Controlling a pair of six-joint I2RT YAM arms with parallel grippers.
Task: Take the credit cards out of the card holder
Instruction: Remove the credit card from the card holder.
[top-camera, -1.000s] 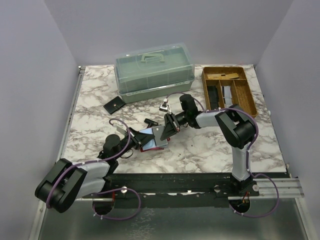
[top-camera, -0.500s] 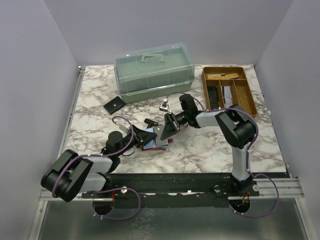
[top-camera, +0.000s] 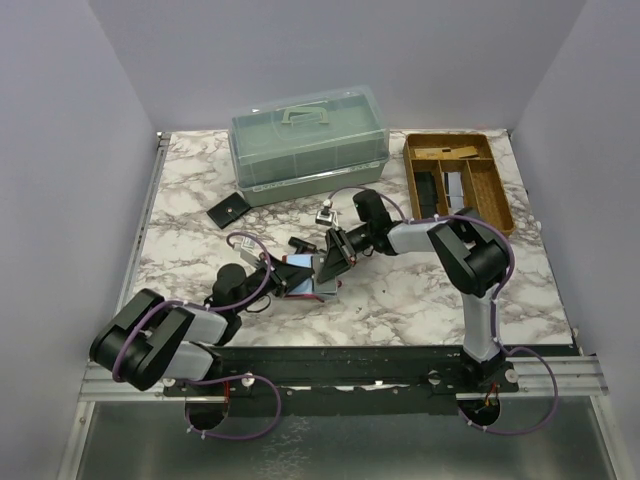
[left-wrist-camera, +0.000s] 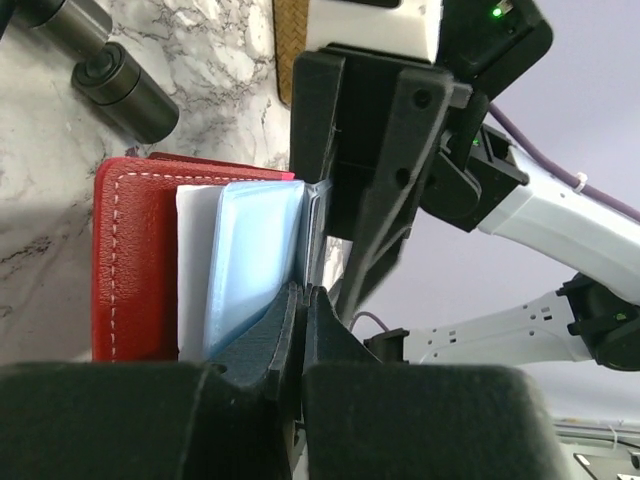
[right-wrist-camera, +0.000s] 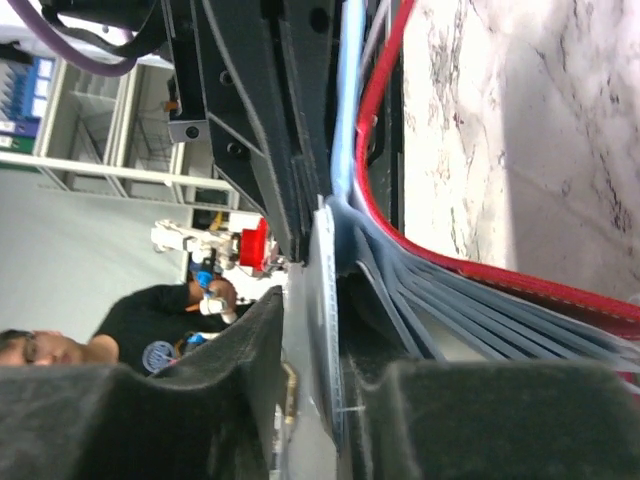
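**Mid-table: left claw pinched on the card stack, right one slightly open**

Between the two arms, the red card holder (left-wrist-camera: 130, 260) is held open above the marble table (top-camera: 420, 290), with the pale blue credit cards (left-wrist-camera: 250, 260) fanned inside it. The right gripper (right-wrist-camera: 340, 380) is narrow and slightly open around a grey card (right-wrist-camera: 322, 280). The left gripper (left-wrist-camera: 303, 295) is pinched near-closed on a thin edge of the card holder's stack; can't tell which layer. Each claw blocks the other's view. Well apart behind: green lidded box (top-camera: 308, 140), wooden tray (top-camera: 497, 190), small black wallet (top-camera: 228, 211).

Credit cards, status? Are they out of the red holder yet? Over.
Left gripper pinches card holder edge. Right gripper slightly open around grey card, not clear yet. Blue card inside. Nothing in the way.
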